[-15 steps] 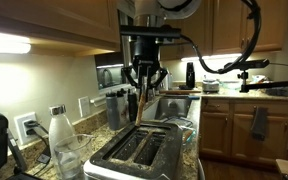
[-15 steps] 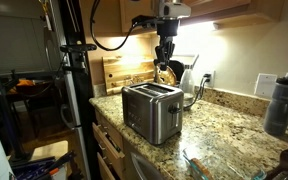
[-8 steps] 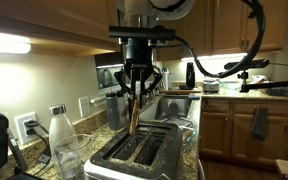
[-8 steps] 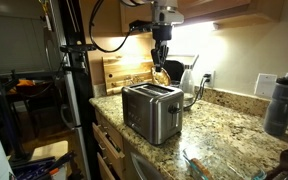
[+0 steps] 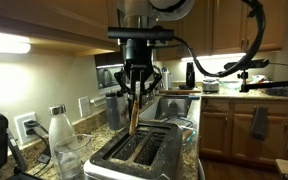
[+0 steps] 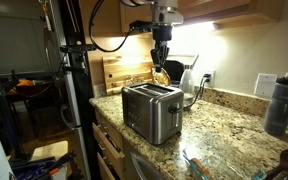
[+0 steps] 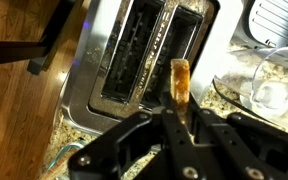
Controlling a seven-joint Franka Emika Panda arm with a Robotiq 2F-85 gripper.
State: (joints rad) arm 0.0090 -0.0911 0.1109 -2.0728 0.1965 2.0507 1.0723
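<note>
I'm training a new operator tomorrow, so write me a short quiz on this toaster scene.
1. True or false: the gripper is shut on a slice of toast.
2. Where is the toast relative to the toaster? A: pushed down inside it. B: lying flat beside it. C: held upright above it.
3. How many slots does the toaster's top show in the wrist view?

Key: 1 true. 2 C. 3 two.

Toast (image 7: 180, 78) above toaster (image 6: 152, 110) on counter (image 6: 232, 126)
</note>
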